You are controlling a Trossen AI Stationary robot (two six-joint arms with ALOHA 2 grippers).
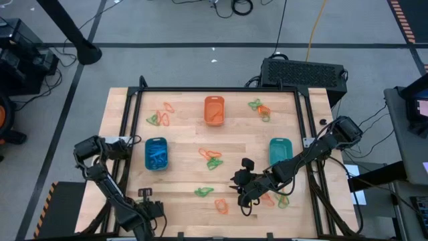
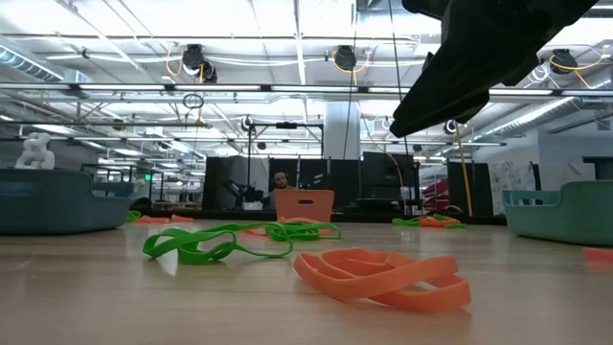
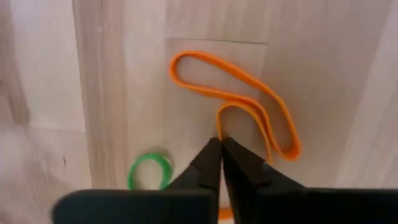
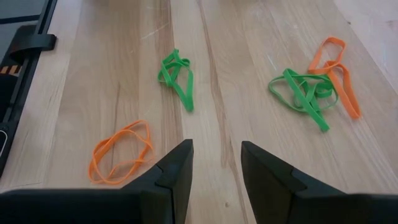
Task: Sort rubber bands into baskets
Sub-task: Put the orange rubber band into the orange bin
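Three baskets stand on the wooden table: orange (image 1: 214,110) at the far middle, blue (image 1: 156,154) at the left, teal (image 1: 280,152) at the right. Loose orange and green rubber bands lie in clusters (image 1: 159,117) (image 1: 259,108) (image 1: 210,157), with a green one (image 4: 177,78) and an orange one (image 4: 121,152) nearer the front. My left gripper (image 1: 148,209) stands at the near left edge, shut on an orange rubber band (image 3: 249,106); a small green band (image 3: 149,171) lies beside it. My right gripper (image 4: 216,162) hangs open above the table's near middle (image 1: 241,191), tilted toward the left. My left gripper pinches one strand of the orange rubber band (image 3: 219,127) between its two fingertips, at an inner bend of the looped band. The fingers come from above, pointing down. The rest of the band lies flat and slack on the table.
Black frame rails (image 1: 134,134) (image 1: 306,134) run along the table's left and right sides. More orange and green bands (image 1: 277,199) lie under the right arm near the front right. Bare wood lies between the blue basket and the middle cluster.
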